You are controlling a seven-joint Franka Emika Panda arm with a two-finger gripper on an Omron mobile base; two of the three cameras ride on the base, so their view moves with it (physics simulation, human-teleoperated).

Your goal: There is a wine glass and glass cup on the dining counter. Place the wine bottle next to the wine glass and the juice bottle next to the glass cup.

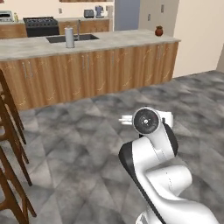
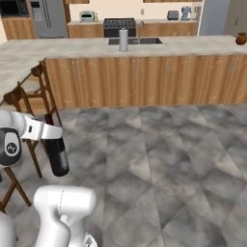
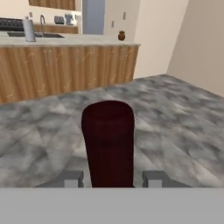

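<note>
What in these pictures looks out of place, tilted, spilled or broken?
Nothing looks spilled or broken. The wine bottle is off any counter, carried above the floor in the gripper, its jaws shut on the dark-red neck. In the right base view the bottle hangs roughly upright, leaning slightly.

The arm is built of smooth, rounded glossy white shells with dark bands at its joints and a round dark grey cap with a small pale mark on one joint's side, ending in a gripper with two small, blocky grey fingertips.
</note>
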